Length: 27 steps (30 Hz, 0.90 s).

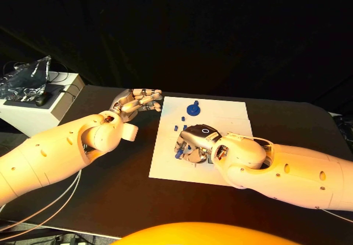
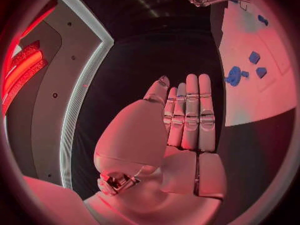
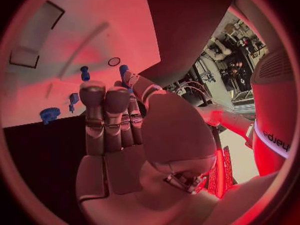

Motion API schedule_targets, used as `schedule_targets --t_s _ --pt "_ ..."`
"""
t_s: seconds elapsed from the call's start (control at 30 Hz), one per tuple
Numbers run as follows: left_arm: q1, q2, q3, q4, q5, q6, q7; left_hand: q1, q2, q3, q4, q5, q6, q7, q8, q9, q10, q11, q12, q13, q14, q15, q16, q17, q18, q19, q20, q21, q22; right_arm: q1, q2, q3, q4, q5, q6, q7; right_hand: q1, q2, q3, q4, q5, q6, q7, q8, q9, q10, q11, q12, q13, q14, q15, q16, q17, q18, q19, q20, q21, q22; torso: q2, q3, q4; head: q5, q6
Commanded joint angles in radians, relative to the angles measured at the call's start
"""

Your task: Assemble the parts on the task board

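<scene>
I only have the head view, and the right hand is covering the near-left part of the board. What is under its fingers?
Observer: The right wrist view shows the right hand with its fingers curled and a small blue piece right at their tips. I cannot tell if it is pinched.
Operator: Is the left hand carrying anything?
Observer: No. In the left wrist view the left hand is flat, with its fingers straight and side by side, holding nothing.
Operator: Is there any mark on the board near that piece?
Observer: Yes, there is a small dark ring on the white board close beside it.
</scene>
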Motion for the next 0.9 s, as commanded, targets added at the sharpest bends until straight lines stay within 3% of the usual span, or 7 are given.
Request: schedule_targets --t_s 0.03,0.9 --pt "0.000 0.000 0.001 0.003 0.006 0.017 0.004 -0.003 0.003 -0.002 0.000 -0.003 0.001 -0.001 -0.004 0.001 -0.006 -0.002 -0.002 0.001 -0.003 0.003 -0.001 0.000 -0.002 0.008 0.001 -0.001 0.002 -0.002 0.001 -0.001 -0.003 -0.043 0.033 -0.011 -0.001 0.012 0.000 -0.004 -0.002 0.010 0.005 0.007 0.002 0.049 -0.030 0.003 0.002 0.000 -0.008 -0.002 0.001 0.013 0.061 -0.018 -0.004 0.066 0.000 0.0010 0.0002 0.000 -0.001" --pt "0.000 -0.006 0.001 0.005 0.006 0.017 0.003 -0.003 0.003 -0.002 0.000 -0.003 0.001 -0.001 -0.004 0.001 -0.006 -0.002 -0.002 0.001 -0.003 0.003 -0.001 0.000 -0.002 0.008 0.001 -0.001 0.002 -0.013 0.001 -0.002 -0.027 -0.080 0.037 -0.031 -0.002 0.012 0.001 -0.008 -0.001 0.010 0.005 0.007 0.002 0.049 -0.030 0.003 0.002 0.000 -0.008 -0.003 0.002 0.012 0.062 -0.018 -0.001 0.067 0.000 0.0017 -0.0004 0.003 -0.009"
